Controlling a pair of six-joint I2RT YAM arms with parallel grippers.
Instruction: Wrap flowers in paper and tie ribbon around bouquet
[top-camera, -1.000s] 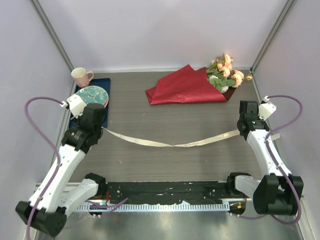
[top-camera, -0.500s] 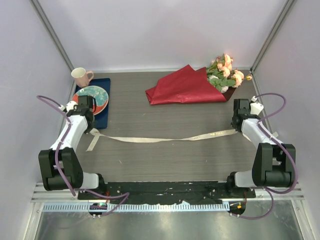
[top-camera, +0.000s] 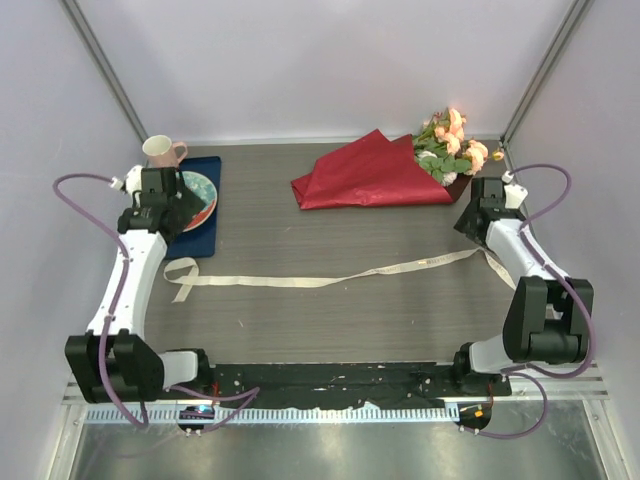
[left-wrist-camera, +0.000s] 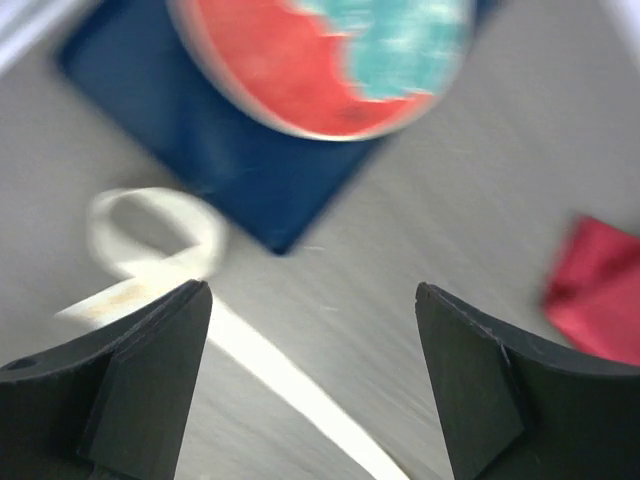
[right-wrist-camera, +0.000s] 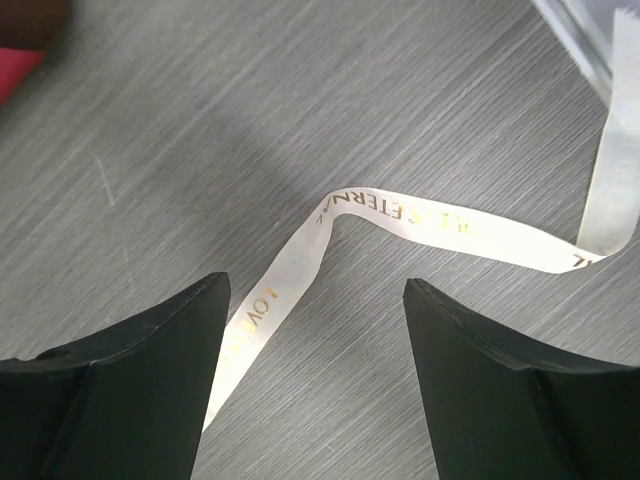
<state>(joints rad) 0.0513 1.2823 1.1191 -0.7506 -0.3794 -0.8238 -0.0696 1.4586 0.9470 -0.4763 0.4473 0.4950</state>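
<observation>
Ribbon (top-camera: 320, 281) lies flat across the middle of the desk (top-camera: 300, 230), stretched left to right, probably so the bouquet (top-camera: 385, 172), parked at the far right corner, can be set onto it. My left claw (left-wrist-camera: 312, 295) and right claw (right-wrist-camera: 315, 285) hang near its ends, both open, empty.

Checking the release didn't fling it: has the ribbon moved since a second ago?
Yes. The ribbon moved: its left end slid leftward along the near edge of the blue tray, looping.

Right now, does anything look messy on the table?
Yes: the long cream-white satin ribbon lies loose across the grey table, not round the red-paper rose bouquet, its left end looped beside the dark blue tray.
</observation>
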